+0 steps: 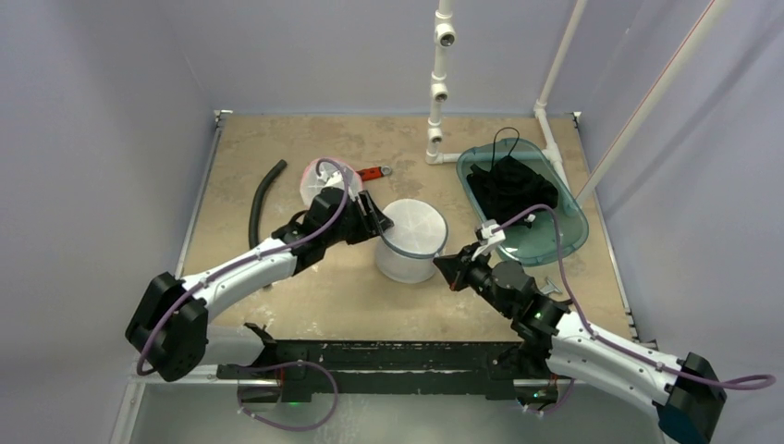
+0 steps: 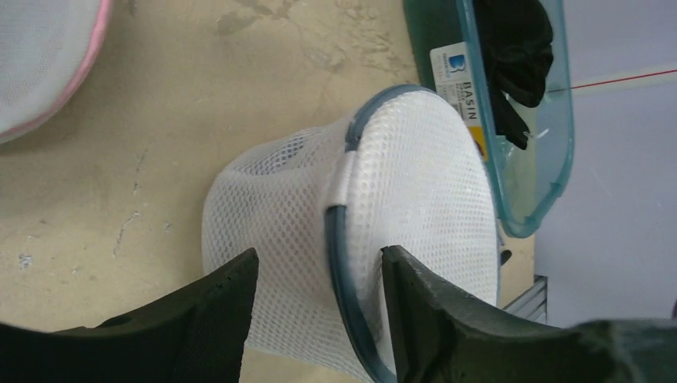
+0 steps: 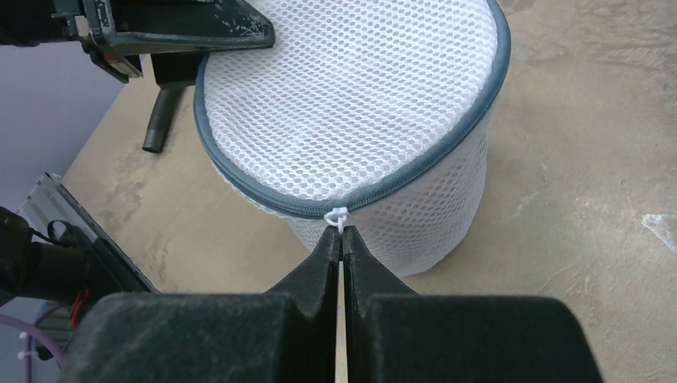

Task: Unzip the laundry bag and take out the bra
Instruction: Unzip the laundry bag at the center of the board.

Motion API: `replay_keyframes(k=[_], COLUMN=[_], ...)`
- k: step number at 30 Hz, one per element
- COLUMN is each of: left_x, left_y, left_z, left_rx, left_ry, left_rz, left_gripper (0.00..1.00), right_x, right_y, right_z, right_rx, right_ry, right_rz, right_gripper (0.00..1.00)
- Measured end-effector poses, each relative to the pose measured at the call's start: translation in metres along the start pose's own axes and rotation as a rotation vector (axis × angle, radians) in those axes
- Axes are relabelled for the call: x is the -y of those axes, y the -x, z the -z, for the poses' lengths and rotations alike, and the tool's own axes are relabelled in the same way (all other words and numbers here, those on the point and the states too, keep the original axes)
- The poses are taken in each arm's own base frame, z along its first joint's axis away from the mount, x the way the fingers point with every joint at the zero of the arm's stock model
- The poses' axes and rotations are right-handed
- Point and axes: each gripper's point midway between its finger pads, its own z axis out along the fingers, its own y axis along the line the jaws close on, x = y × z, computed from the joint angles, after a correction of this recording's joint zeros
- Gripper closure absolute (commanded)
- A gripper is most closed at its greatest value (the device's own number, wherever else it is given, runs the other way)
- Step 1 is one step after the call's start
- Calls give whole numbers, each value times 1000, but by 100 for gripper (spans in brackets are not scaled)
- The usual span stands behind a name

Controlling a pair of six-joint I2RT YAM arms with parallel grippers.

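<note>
The laundry bag [image 1: 411, 240] is a white mesh cylinder with a blue-grey zipper round its lid, standing upright mid-table. My left gripper [image 1: 374, 217] is at its left side. In the left wrist view the left gripper [image 2: 319, 257] is open, its fingers either side of the bag's zipper rim [image 2: 339, 255] without gripping it. My right gripper [image 1: 446, 268] is at the bag's near right side. The right wrist view shows this gripper [image 3: 342, 233] shut on the small white zipper pull [image 3: 337, 215]. The bra is hidden.
A teal basin [image 1: 564, 231] at the right holds black fabric [image 1: 508, 185]. A second, pink-rimmed mesh bag [image 1: 314, 176], a black hose [image 1: 262, 199] and a red tool [image 1: 373, 173] lie behind my left arm. A white pipe frame [image 1: 436, 92] stands at the back.
</note>
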Motion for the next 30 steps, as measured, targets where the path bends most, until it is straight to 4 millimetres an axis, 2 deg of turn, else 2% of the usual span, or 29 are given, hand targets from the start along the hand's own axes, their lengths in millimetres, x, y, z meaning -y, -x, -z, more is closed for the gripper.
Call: replay_keyframes(k=[4,7,10,13,15,17,19,22,25,28,30], left_x=[-14,-18,-19,-8,5,20,36,48,53,61,66], left_y=[-2,-4,-1,6,4,-12,-39,-84,-119,-135,-137], left_z=[-7,2,26,57,72,78,79,70,59,53,49], left_rx=[-19,-21,20,100,129,113,61,-22,-65,-65,-47], left_ry=[42,52,50,0,-46,-75,-95,-59,-9,8,13], left_rz=[-1,14,72,158,220,269,296,299,297,311,339], left_gripper=[32,31,24,23,23,23,23,23,23,24,25], right_x=[5,6,5,4,4,4,5,5,6,6,5], right_y=[-11,-16,-14,-12,-11,-13,-14,-15,-16,-16,-16], right_z=[-3,-3,-4,-4,-5,-6,-6,-7,-7,-7,-7], right_rx=[-30,-40,-32,-25,-23,-27,-33,-37,-38,-38,-39], right_ry=[-9,-10,-5,-1,0,-2,-5,-7,-8,-8,-6], right_rz=[6,8,9,12,14,16,18,22,25,25,25], right_gripper=[100,100,100,100,100,100,100,100,100,100,100])
